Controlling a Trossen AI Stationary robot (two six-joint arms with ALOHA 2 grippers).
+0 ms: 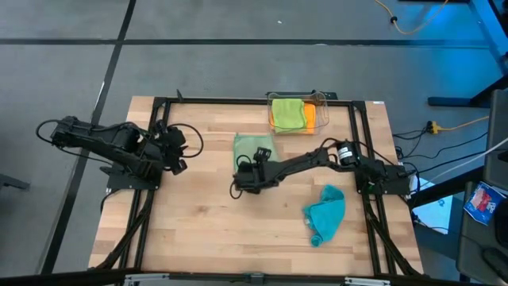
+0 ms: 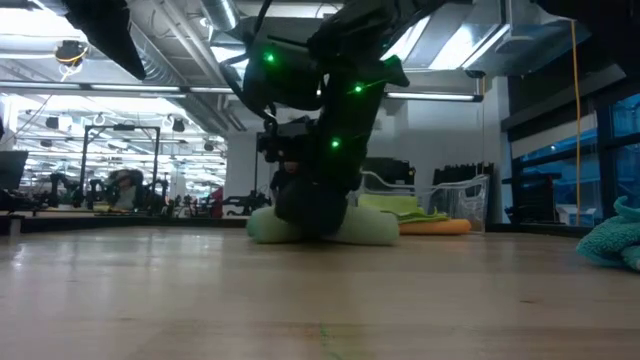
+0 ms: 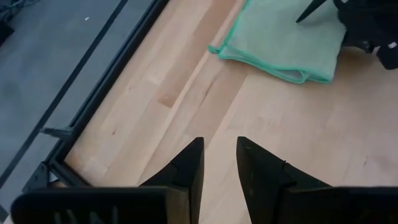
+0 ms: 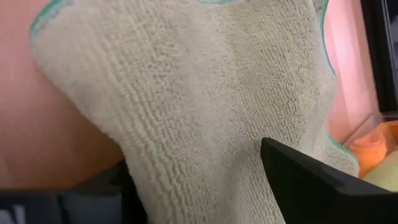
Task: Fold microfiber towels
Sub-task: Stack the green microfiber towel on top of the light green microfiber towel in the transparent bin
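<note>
My right hand (image 1: 248, 176): fingers spread wide, pressed down on the pale sage towel (image 1: 252, 147) mid-worktop.
My left hand (image 1: 176, 151): narrow gap, holding nothing, waiting at the left edge.
Worktop (image 1: 198, 214): pale wood planks, dark frame.
Room: grey floor, cables.
Towels: four — sage, teal (image 1: 325, 213) crumpled near right, lime (image 1: 287, 113) and orange (image 1: 309, 117) in the clear bin (image 1: 324, 100).

A pale sage green towel (image 1: 252, 146) lies folded flat at the table's middle. A teal towel (image 1: 326, 213) sits crumpled near the right front. Lime green (image 1: 287, 114) and orange (image 1: 309, 116) towels lie folded together at the far edge.
</note>
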